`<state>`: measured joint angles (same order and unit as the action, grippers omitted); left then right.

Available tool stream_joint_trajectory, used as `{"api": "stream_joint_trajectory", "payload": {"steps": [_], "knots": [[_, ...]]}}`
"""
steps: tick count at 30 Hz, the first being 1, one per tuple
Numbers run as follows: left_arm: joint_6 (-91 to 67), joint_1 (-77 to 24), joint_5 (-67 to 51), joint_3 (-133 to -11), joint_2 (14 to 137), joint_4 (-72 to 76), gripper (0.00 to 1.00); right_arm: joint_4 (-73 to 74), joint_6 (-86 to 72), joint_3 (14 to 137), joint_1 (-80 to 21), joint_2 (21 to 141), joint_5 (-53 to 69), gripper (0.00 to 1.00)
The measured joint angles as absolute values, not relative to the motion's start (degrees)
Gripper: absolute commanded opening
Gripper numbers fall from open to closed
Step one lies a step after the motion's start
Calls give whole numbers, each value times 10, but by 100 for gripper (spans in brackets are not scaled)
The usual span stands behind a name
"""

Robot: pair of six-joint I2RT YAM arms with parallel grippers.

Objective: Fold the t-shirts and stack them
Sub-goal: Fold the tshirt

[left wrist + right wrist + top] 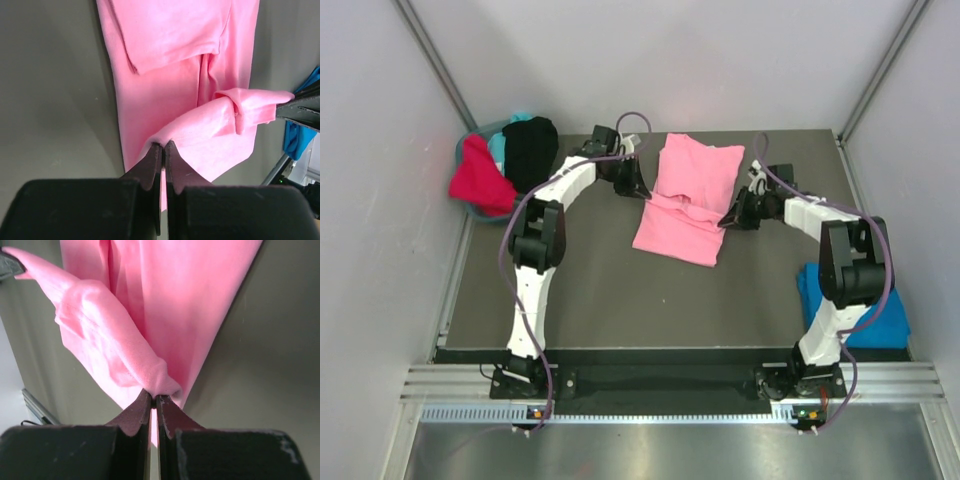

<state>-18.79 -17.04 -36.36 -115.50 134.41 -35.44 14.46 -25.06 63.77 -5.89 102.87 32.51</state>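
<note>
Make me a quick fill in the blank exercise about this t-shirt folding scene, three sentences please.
The left gripper and the right gripper are both shut on the middle t-shirt, whose colour is ____.
The blue t-shirt lies beside the ____ arm's base.
The heap at the far left corner holds red, teal and ____ t-shirts.
Missing words: pink; right; black.

Bare table [620,300] this side of the pink t-shirt [685,200] — blue t-shirt [885,320] crowds right edge.

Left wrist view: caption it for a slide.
Left gripper pinches a raised fold of the pink t-shirt over the grey table.
</note>
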Motion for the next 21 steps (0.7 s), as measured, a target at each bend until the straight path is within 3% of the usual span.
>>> {"api": "stream_joint_trajectory", "payload": {"steps": [2, 3, 5, 7, 8, 10, 15, 21], "knots": [[-190, -170, -363, -1159, 1349, -349, 0, 142, -250, 652, -58, 1043, 325, 0], [-190, -170, -363, -1159, 1350, -347, 13, 141, -251, 658, -58, 1049, 324, 2], [-192, -170, -360, -1162, 1354, -344, 25, 141, -251, 666, -58, 1060, 324, 16], [-190, -170, -352, -1162, 1355, -342, 49, 142, -250, 669, -58, 1066, 322, 32], [-190, -170, -346, -1162, 1355, -342, 52, 144, -248, 670, -58, 1066, 321, 43], [-191, -170, -330, -1166, 1355, -343, 56, 153, -243, 675, -58, 1066, 318, 52], [-178, -163, -288, -1158, 1341, -349, 58, 182, -241, 663, -53, 1029, 314, 55], [-179, -129, -329, -1047, 1245, -380, 56, 211, -269, 568, -53, 916, 341, 56]]}}
